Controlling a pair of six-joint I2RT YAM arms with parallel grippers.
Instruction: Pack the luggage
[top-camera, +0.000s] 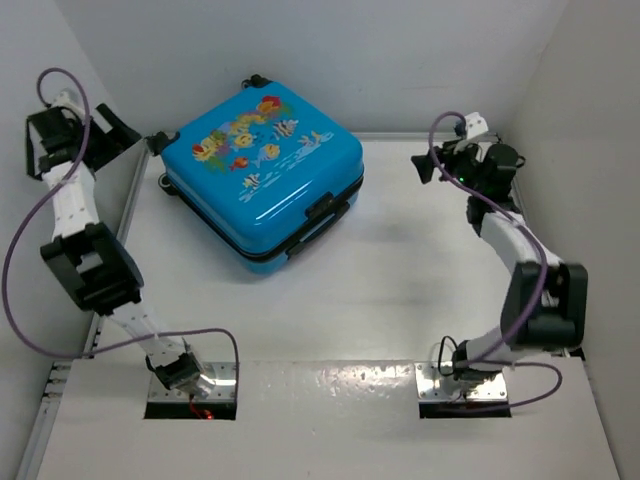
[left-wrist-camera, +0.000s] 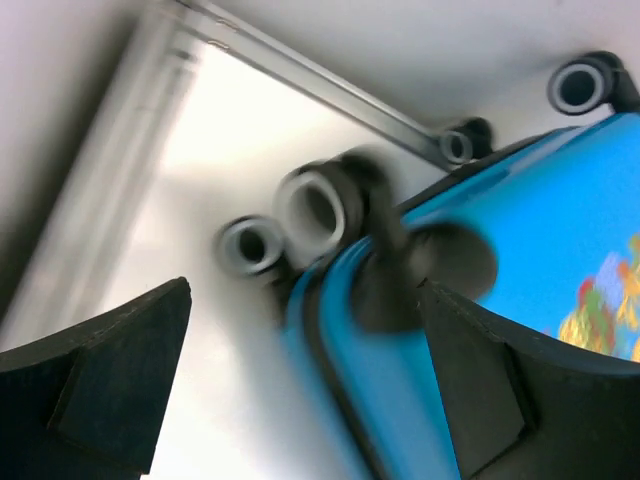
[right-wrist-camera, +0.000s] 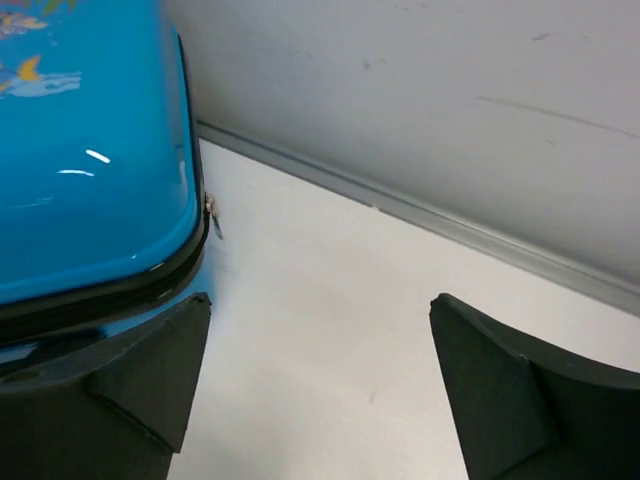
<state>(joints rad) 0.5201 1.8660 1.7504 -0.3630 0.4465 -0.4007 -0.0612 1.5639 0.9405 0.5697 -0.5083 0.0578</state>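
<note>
Both grippers are wide open with nothing held: my left gripper (top-camera: 112, 132) is at the far-left edge of the desk (top-camera: 400, 290), and my right gripper (top-camera: 425, 165) is at the far right. The luggage (top-camera: 262, 175) lies flat and closed between them on the far half of the desk, fish print up, nearer my left gripper and apart from the right. The left wrist view is blurred, with the wheels (left-wrist-camera: 318, 205) just past my fingers, and the right wrist view shows the black zipper band (right-wrist-camera: 100, 290) along the shell's edge.
</note>
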